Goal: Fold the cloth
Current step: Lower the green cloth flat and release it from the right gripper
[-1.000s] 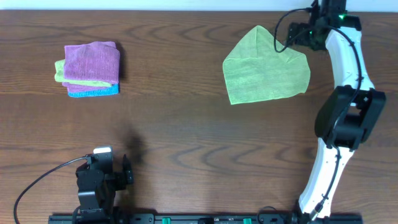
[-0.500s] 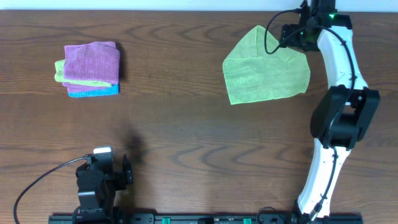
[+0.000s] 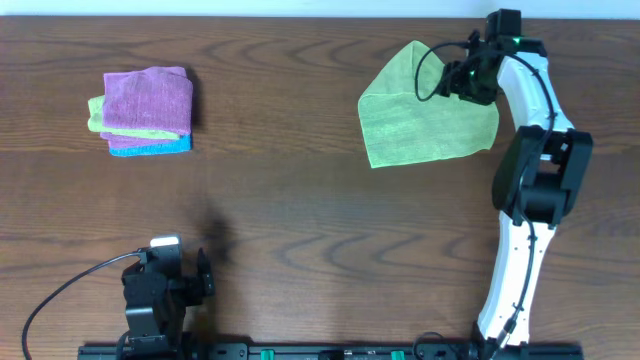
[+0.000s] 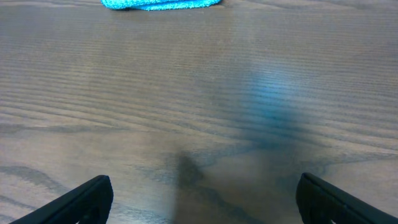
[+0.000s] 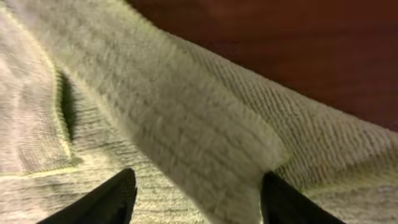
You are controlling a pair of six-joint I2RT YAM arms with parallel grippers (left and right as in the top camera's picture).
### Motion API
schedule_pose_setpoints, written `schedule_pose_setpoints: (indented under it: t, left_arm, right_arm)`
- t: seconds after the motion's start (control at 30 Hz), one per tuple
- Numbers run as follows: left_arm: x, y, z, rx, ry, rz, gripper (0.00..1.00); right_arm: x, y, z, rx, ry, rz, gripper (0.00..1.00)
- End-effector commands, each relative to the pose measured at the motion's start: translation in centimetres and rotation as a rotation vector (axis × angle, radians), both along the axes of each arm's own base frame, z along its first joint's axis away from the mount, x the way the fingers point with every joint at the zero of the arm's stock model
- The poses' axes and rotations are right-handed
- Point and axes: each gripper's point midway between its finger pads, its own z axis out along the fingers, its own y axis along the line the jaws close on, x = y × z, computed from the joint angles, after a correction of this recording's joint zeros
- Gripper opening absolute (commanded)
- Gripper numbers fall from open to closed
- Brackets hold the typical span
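Note:
A light green cloth (image 3: 420,115) lies spread on the far right of the wooden table, with its top corner folded over. My right gripper (image 3: 462,82) is low over the cloth's upper right part. In the right wrist view its fingers (image 5: 196,199) are apart, with a raised ridge of the cloth (image 5: 186,124) between them. My left gripper (image 3: 205,272) rests near the front left edge, far from the cloth. In the left wrist view it is open (image 4: 202,199) and empty over bare wood.
A stack of folded cloths (image 3: 148,110), purple on top, then yellow-green and blue, sits at the far left. Its blue edge (image 4: 161,4) shows at the top of the left wrist view. The table's far edge runs just behind the right gripper.
My right gripper has moved from the table's far right corner leftward and down onto the green cloth's upper right part. The cloth's outline looks the same. The left arm has not moved.

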Motion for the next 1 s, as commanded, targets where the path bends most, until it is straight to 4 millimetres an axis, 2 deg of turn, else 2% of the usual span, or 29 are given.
schedule_pose_setpoints:
  t: [0.0,0.13,0.3,0.5,0.8,0.97]
  left_arm:
    - [-0.3,0.2,-1.0,0.015,0.029,0.005,0.95]
    - [-0.3,0.2,-1.0,0.015,0.029,0.005,0.96]
    - [-0.3,0.2,-1.0,0.015,0.029,0.005,0.95]
    - [-0.3,0.2,-1.0,0.015,0.029,0.005,0.95]
    - [-0.3,0.2,-1.0,0.015,0.028,0.005,0.95]
    - [-0.3,0.2,-1.0,0.015,0.029,0.005,0.95]
  right_arm:
    - [0.2,0.2,0.2,0.029,-0.007,-0.020,0.58]
    - [0.2,0.2,0.3,0.031,-0.007,-0.026,0.45]
    - [0.6,0.2,0.4,0.028,-0.022,-0.024,0.22]
    - [1.3,-1.2,0.6,-0.039,-0.051,-0.049,0.06]
    - [4.2,-3.3,2.2,-0.153,-0.177,-0.070,0.01]
    - [6.7,-4.3,3.8,-0.205,-0.296,-0.099,0.01]
